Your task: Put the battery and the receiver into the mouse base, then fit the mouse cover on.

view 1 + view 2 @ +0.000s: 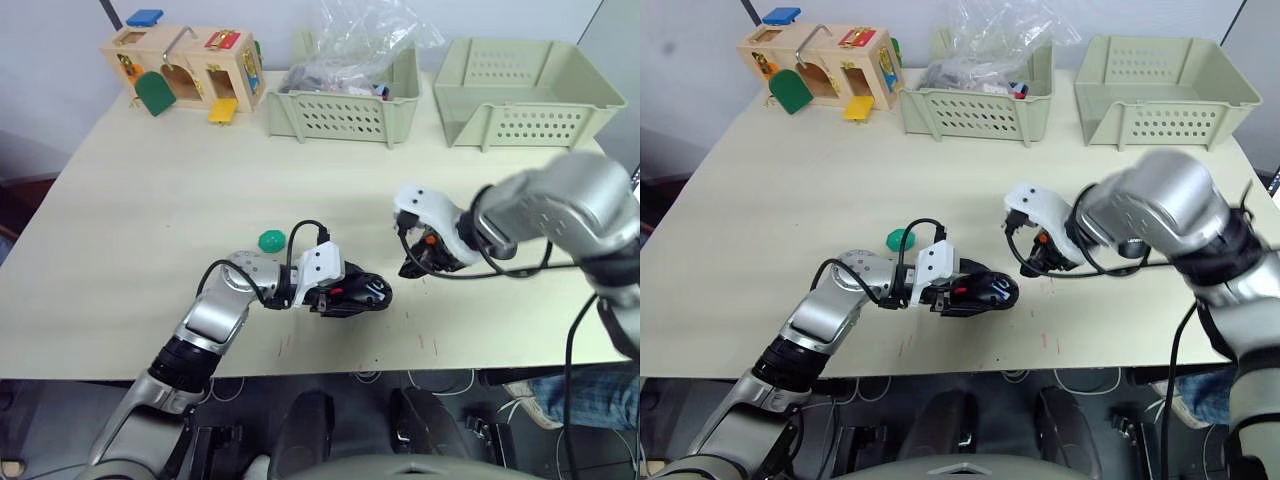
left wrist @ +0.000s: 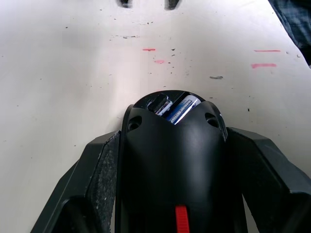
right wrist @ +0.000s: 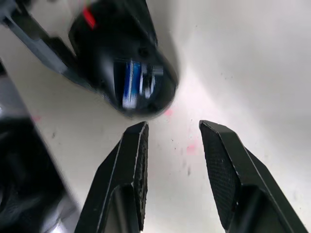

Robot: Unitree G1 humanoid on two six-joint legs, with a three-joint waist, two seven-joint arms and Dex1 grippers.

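Clamped on the mouse base, battery seated, the left gripper steadies it while the right gripper, jaws apart and empty, likely goes to the parts in the base next.

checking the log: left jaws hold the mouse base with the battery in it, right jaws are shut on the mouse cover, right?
Not quite. The right gripper is open and holds nothing, as the right wrist view shows. The left gripper does hold the mouse base with the battery in it.
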